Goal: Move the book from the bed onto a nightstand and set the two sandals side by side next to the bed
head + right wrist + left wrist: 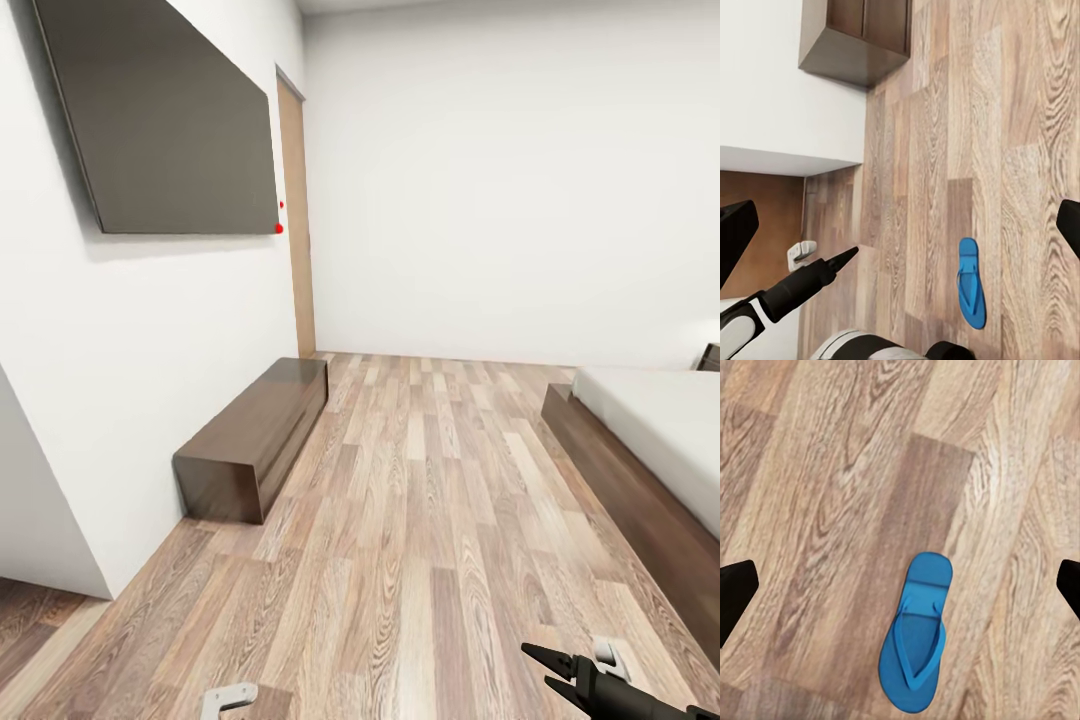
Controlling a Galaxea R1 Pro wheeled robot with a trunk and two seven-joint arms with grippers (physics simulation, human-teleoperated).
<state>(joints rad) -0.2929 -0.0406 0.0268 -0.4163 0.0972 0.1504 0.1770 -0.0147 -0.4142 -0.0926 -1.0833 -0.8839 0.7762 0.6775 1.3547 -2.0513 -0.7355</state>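
Head view: the robot stands on the bedroom's wood-plank floor (420, 560), facing a white end wall. A black wall screen (160, 110) hangs above a long low dark cabinet (255, 435) set against the left wall, with a brown door (297, 220) beyond it. The bed (650, 440) runs along the right edge, its off-white mattress bare where it shows; a dark corner that may be the nightstand (710, 357) peeps out behind it. No book can be seen on the visible part of the mattress. The right gripper (560, 665) juts in at the lower edge, its jaws parted and holding nothing.

Left wrist view: one blue sandal (915, 637) lies strap-up on the floor planks, directly below the left gripper (900, 592), whose dark fingertips (735, 592) stand wide apart and released.

Right wrist view: the same sandal (971, 283) lies alone on the floor, well apart from the low cabinet (859, 34); the left arm (802, 285) reaches across.

By the look of it, the sandal step is in hand: the next move calls for lowering the left gripper and closing on the sandal. The cabinet's fronts are shut, so its contents cannot be told.
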